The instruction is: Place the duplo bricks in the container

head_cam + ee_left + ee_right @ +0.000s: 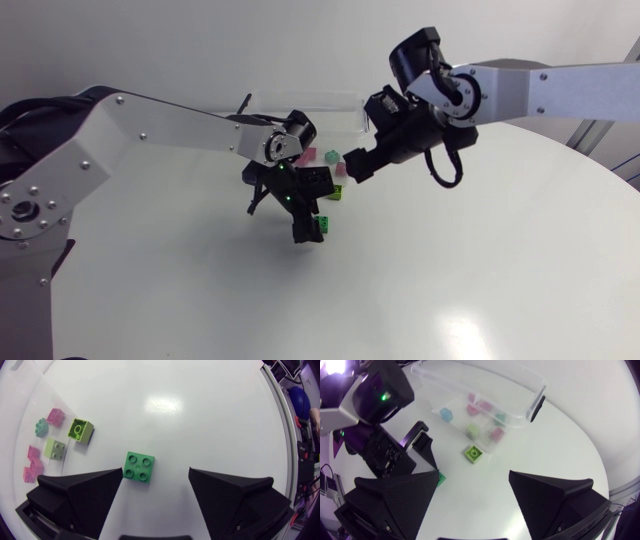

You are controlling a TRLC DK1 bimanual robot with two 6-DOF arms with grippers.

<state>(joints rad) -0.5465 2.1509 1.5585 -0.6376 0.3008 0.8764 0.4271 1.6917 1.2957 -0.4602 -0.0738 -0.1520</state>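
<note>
Both gape wide: left pincer [156, 473] straddling green brick [139, 467], right pincer [473, 474] empty.

The white round worktop [480, 260] carries a clear container [300, 97] at upper centre, with a lime brick [337, 192] and a green brick [325, 222] just below it.

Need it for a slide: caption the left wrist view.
Open left gripper hovers over a green duplo brick on the white table.

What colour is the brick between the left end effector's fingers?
Green brick; best in left wrist view.
</note>
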